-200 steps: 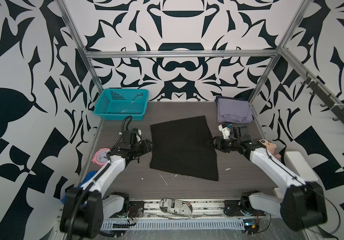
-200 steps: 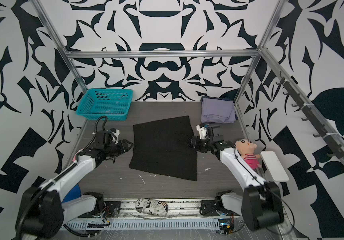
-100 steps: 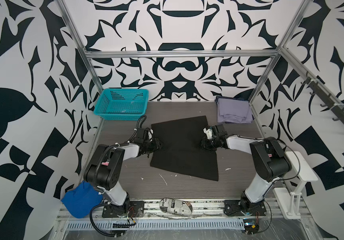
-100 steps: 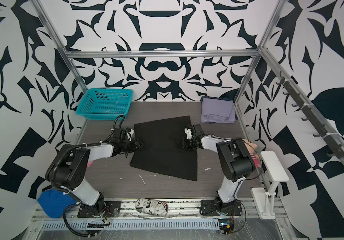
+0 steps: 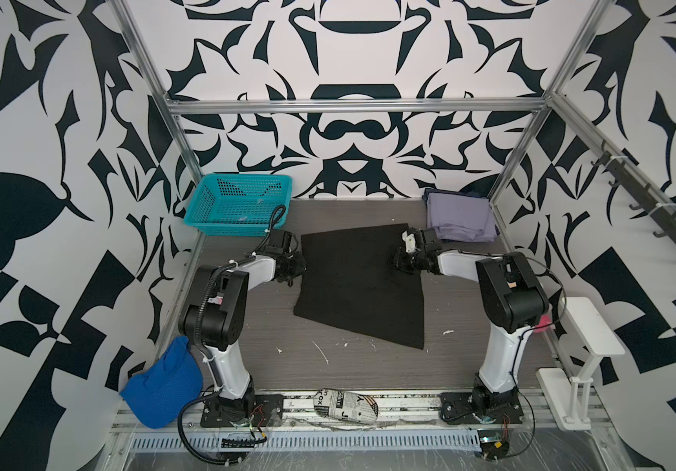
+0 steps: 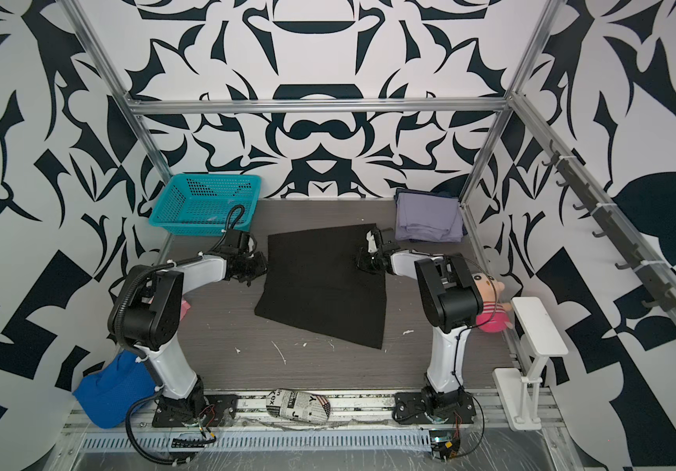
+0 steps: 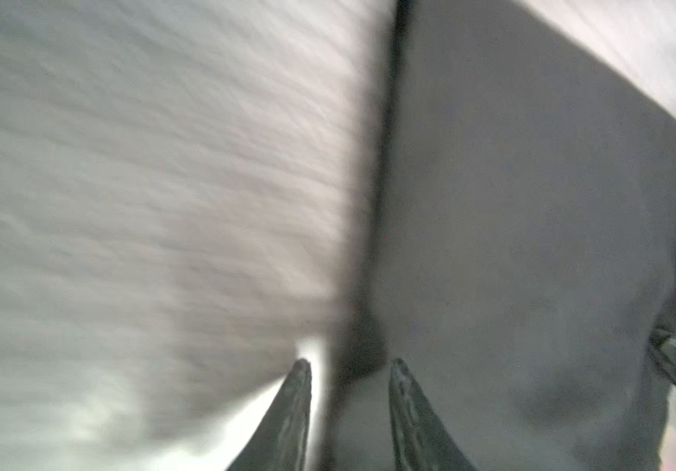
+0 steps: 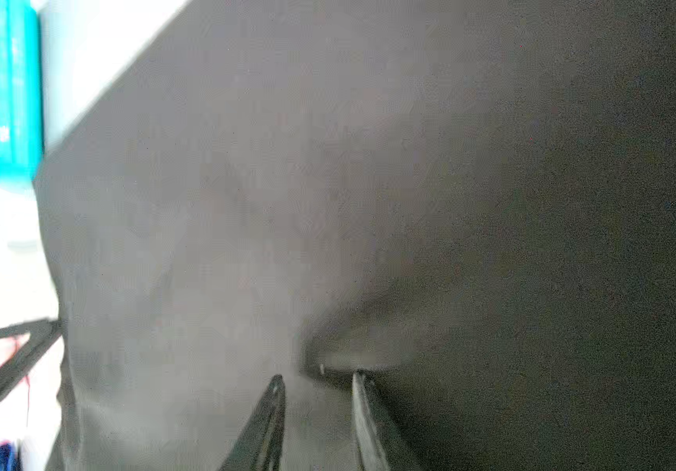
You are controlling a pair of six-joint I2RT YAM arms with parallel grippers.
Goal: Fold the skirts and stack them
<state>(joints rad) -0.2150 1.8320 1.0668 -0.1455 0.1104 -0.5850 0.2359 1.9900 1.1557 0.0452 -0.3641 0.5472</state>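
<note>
The black skirt (image 5: 356,285) (image 6: 320,285) lies spread flat in the middle of the table. My left gripper (image 5: 293,269) (image 6: 257,269) is down at its left edge. In the left wrist view the gripper (image 7: 349,363) stands narrowly open astride that edge, with the skirt (image 7: 532,244) running between the tips. My right gripper (image 5: 399,261) (image 6: 363,261) is on the right edge. In the right wrist view it (image 8: 316,377) is narrowly open, with a small ridge of skirt (image 8: 287,183) at its tips. The lavender skirt (image 5: 458,220) (image 6: 426,220) lies folded at the back right, a dark blue layer (image 6: 398,195) showing under it.
A teal basket (image 5: 238,204) stands at the back left. A bright blue mesh cloth (image 5: 161,387) lies by the left arm's base. A newspaper-print bundle (image 5: 346,403) rests on the front rail. A doll (image 6: 489,301) and a white stand (image 5: 585,338) are at the right.
Both grippers have moved inward and down onto the black skirt's side edges, and their jaws have narrowed. Both elbows have swung forward and down. The skirt itself has hardly shifted.
</note>
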